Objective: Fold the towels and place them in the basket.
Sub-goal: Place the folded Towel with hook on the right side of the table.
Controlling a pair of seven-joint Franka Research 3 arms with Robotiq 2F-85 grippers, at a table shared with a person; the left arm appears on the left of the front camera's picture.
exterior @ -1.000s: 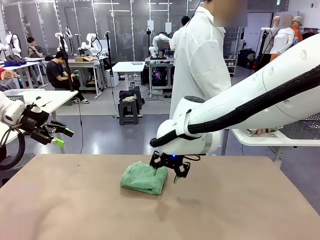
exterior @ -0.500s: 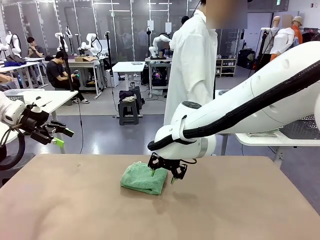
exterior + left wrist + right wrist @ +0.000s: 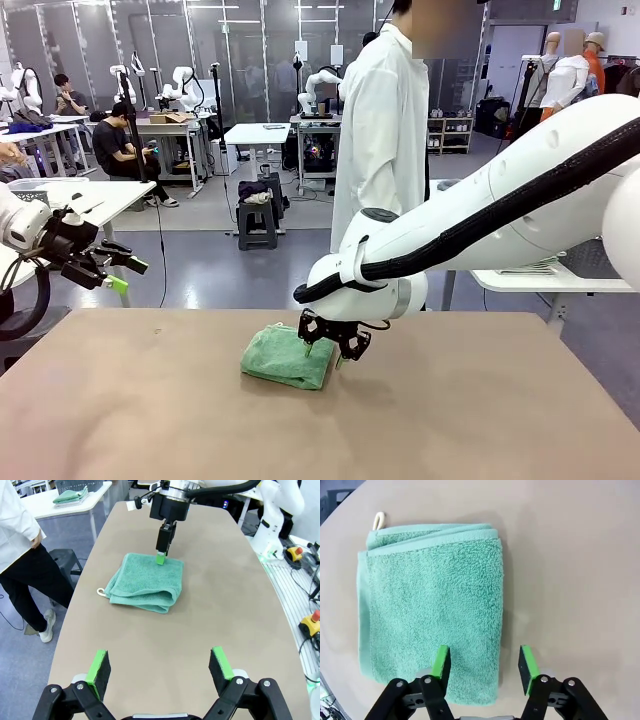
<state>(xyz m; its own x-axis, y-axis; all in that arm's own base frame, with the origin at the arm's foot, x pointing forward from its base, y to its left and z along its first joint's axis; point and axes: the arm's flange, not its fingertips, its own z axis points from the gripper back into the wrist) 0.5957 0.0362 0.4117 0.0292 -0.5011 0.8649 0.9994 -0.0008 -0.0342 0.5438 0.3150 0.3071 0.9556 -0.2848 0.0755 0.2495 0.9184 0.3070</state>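
A mint green towel (image 3: 286, 357) lies folded on the brown table (image 3: 480, 420), with a white loop at one corner (image 3: 378, 520). My right gripper (image 3: 325, 350) is low over the towel's right edge. In the right wrist view, the gripper (image 3: 483, 661) straddles that edge of the towel (image 3: 430, 605), with one pad over the cloth and the other over bare table. Its jaws stand apart and hold nothing. My left gripper (image 3: 108, 268) hovers off the table's left end, and the left wrist view shows it (image 3: 160, 665) wide open, facing the towel (image 3: 145, 577). The basket is on the white side table.
A person in a white coat (image 3: 385, 130) stands at the far edge of the table. A white side table (image 3: 75, 502) beyond it holds a grey mesh basket (image 3: 70, 485) and stacked green cloths (image 3: 70, 496). Bare tabletop lies in front of the towel and to its right.
My right gripper has slid a little left and down onto the towel's edge, and its jaws have narrowed. The person has shifted left. My left arm has not moved.
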